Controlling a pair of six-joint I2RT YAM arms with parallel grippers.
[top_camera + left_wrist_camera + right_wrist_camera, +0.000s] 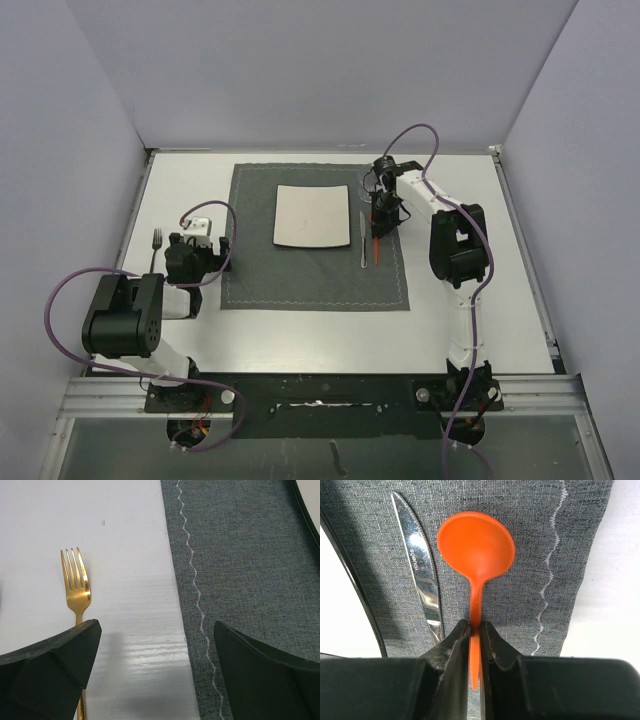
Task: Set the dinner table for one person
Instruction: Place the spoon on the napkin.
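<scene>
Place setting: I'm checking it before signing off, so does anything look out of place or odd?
The fork lies on the bare table, left of the placemat, while knife and spoon lie on it, right of the plate. The right gripper is shut on the spoon's handle. Nothing looks spilled or damaged.

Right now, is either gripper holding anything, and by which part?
The right gripper is shut on the orange spoon, pinching its thin handle below the bowl. The left gripper is open and holds nothing.
</scene>
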